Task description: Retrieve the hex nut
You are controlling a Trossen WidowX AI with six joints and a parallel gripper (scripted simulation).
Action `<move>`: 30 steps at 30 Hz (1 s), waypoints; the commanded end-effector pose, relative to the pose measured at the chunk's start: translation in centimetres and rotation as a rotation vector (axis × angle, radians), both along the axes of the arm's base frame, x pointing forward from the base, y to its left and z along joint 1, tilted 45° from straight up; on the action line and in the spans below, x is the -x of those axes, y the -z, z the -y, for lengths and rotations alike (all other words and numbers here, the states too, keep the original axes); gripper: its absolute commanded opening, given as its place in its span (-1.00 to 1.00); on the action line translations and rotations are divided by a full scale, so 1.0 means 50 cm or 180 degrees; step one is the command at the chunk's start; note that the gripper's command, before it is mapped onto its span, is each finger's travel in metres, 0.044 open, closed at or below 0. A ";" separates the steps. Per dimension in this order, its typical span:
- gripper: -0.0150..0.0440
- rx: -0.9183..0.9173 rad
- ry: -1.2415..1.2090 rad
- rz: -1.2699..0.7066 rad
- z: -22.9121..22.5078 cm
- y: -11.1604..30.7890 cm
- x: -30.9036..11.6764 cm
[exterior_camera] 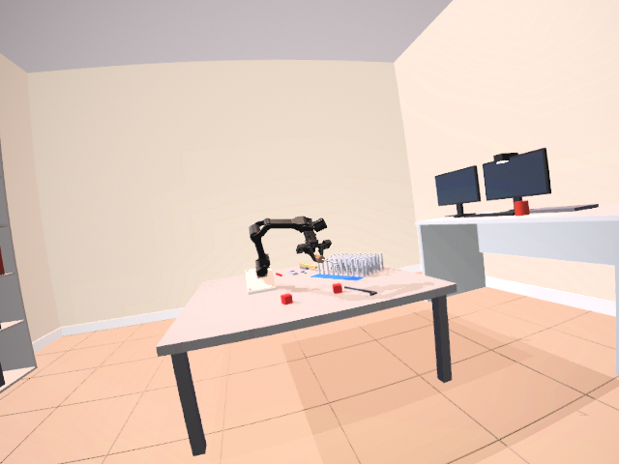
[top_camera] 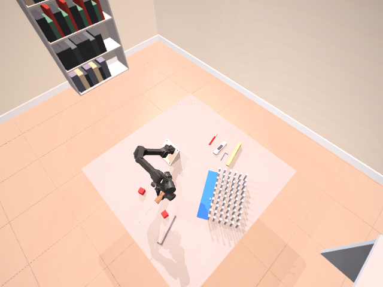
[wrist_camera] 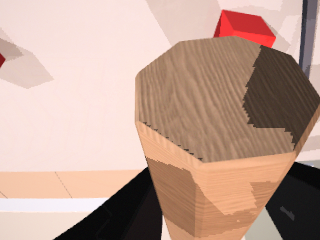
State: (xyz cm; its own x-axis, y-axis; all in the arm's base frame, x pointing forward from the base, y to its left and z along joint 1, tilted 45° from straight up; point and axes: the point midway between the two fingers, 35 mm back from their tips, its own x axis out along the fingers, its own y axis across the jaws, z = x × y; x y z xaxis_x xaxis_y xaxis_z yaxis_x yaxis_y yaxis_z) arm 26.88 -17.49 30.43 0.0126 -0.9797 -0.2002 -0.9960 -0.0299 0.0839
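My gripper [top_camera: 161, 194] [exterior_camera: 315, 255] is shut on the wooden handle [top_camera: 159, 198] [exterior_camera: 319, 258] [wrist_camera: 215, 100] of a thin-rod tool, held above the table left of the strip in the top view. Its pale rod [top_camera: 146, 213] points down-left there; its tip shape is too small to tell. The small nut [top_camera: 210, 198] lies at the spacer-side edge of the blue taped strip [top_camera: 204, 205] [exterior_camera: 336, 276], close to the front row. The metal spacers [top_camera: 227, 197] [exterior_camera: 352, 264] appear upright. The gripper and tool are well apart from them.
Two red cubes [top_camera: 141, 191] [top_camera: 164, 214] and a dark L-shaped bar [top_camera: 168, 229] [exterior_camera: 359, 289] lie near the arm. Beyond the strip's upper end lie a red-handled tool [top_camera: 212, 140], a grey-white device [top_camera: 219, 148], a small hex key [top_camera: 224, 156] and a yellow bar [top_camera: 233, 153].
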 end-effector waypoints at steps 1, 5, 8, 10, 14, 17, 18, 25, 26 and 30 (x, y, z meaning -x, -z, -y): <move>-0.49 -0.0007 -0.0004 -0.0017 0.002 0.006 -0.002; -0.49 -0.0016 0.0001 -0.0016 0.005 0.011 -0.004; -0.49 -0.0023 0.0004 -0.0016 0.008 0.015 -0.005; -0.49 -0.0027 0.0006 -0.0016 0.010 0.017 -0.006; -0.49 -0.0036 0.0010 -0.0015 0.013 0.022 -0.007; -0.49 -0.0042 0.0012 -0.0015 0.016 0.025 -0.008; -0.49 -0.0044 0.0013 -0.0015 0.016 0.026 -0.009; -0.49 -0.0057 0.0019 -0.0013 0.022 0.034 -0.011; -0.49 -0.0059 0.0020 -0.0013 0.023 0.035 -0.012; -0.49 -0.0067 0.0023 -0.0012 0.027 0.040 -0.013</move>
State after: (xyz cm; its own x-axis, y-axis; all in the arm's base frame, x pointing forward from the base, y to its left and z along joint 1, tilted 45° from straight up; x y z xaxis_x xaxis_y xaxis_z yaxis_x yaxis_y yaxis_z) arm 27.43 -18.78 28.77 0.0022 -0.9762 -0.2168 -0.9964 -0.0205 0.0821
